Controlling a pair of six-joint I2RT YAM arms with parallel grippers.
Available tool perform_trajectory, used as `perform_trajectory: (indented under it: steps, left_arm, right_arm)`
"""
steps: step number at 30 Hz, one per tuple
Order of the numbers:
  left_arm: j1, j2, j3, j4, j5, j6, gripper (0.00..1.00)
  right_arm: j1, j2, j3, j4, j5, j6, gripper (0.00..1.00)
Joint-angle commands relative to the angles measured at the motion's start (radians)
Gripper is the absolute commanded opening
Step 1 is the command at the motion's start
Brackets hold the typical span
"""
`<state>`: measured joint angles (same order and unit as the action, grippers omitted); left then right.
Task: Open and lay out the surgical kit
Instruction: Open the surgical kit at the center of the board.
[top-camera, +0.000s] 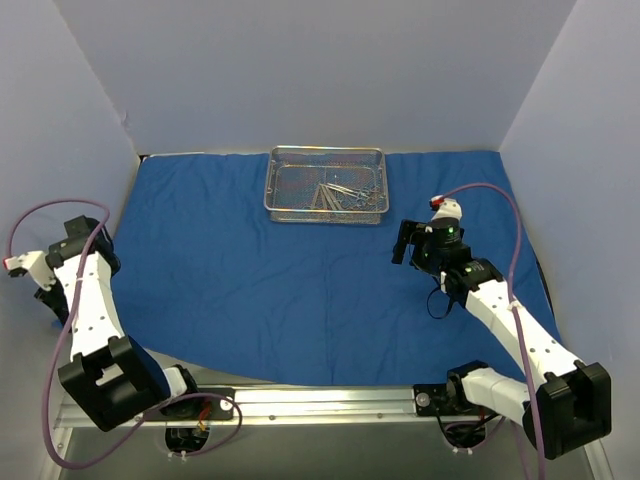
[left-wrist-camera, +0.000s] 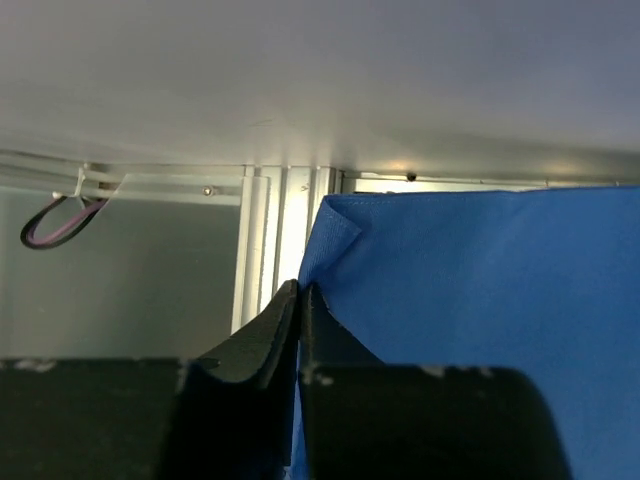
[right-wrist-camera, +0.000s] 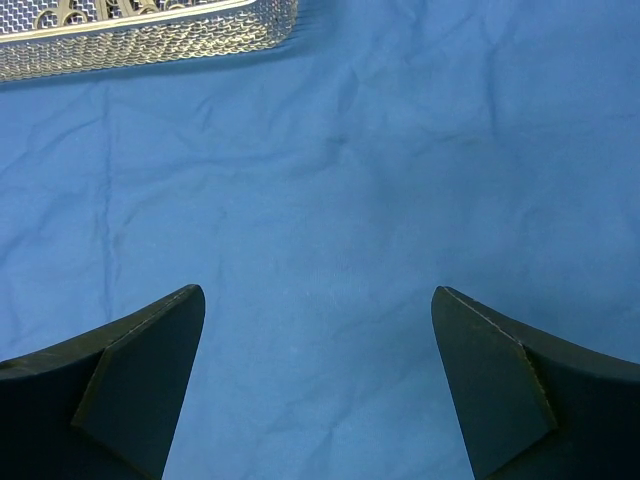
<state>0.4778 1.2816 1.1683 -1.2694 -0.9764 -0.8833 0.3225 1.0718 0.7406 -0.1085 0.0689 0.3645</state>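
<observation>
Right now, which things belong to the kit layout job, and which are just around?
Job: blue cloth wrap, wire-mesh tray, steel instruments in the tray.
Not the job: purple cables, aluminium rail, white walls.

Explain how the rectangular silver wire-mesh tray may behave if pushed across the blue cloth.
The rectangular silver wire-mesh tray probably stays stiff and feels light, being open mesh. It may drag and wrinkle the royal-blue cloth beneath it. The loose steel instruments inside would likely slide.
</observation>
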Motion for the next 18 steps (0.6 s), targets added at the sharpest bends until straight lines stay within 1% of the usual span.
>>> perform_trajectory:
  steps: [1, 2, 3, 4, 5, 6, 7, 8, 11, 13, 15, 16, 18]
  left_arm:
    - [0.056, -0.062, -0.002, -0.042, -0.059, -0.013, 0.10]
    - [0.062, -0.082, -0.004, -0.045, -0.065, -0.019, 0.13]
    - [0.065, -0.091, -0.007, -0.048, -0.068, -0.025, 0.19]
    - [0.068, -0.097, -0.009, -0.060, -0.071, -0.046, 0.48]
    - [0.068, -0.111, -0.009, -0.062, -0.073, -0.052, 0.61]
    - [0.071, -0.116, -0.012, -0.061, -0.073, -0.054, 0.70]
    - [0.071, -0.120, -0.012, -0.058, -0.068, -0.055, 0.83]
    - [0.071, -0.123, -0.007, -0.058, -0.061, -0.054, 0.87]
    - [0.071, -0.123, 0.013, -0.058, -0.035, -0.055, 0.97]
    - [0.068, -0.130, 0.048, -0.038, 0.020, -0.036, 0.97]
    - [0.056, -0.149, 0.053, 0.007, 0.085, 0.004, 0.94]
    - [0.048, -0.168, 0.044, 0.087, 0.179, 0.082, 0.94]
    - [0.030, -0.177, 0.024, 0.131, 0.260, 0.102, 0.94]
  right_arm:
    - [0.012, -0.024, 0.025, 0.000, 0.022, -0.012, 0.92]
    - [0.013, -0.024, 0.025, 0.001, 0.022, -0.013, 0.93]
    - [0.015, -0.024, 0.026, 0.000, 0.023, -0.013, 0.93]
    - [0.016, -0.024, 0.026, 0.000, 0.023, -0.013, 0.94]
    - [0.018, -0.023, 0.026, -0.002, 0.023, -0.013, 0.95]
    - [0.018, -0.021, 0.025, -0.002, 0.023, -0.013, 0.96]
    - [0.021, -0.022, 0.023, -0.002, 0.023, -0.013, 0.97]
    - [0.021, -0.019, 0.023, -0.002, 0.025, -0.013, 0.98]
    - [0.023, -0.012, 0.026, -0.006, 0.026, -0.015, 1.00]
    - [0.023, -0.009, 0.026, -0.011, 0.028, -0.015, 1.00]
    - [0.029, 0.002, 0.031, -0.014, 0.026, -0.016, 1.00]
    - [0.032, 0.007, 0.031, -0.014, 0.025, -0.016, 1.00]
    - [0.064, 0.028, 0.036, -0.008, 0.003, -0.024, 1.00]
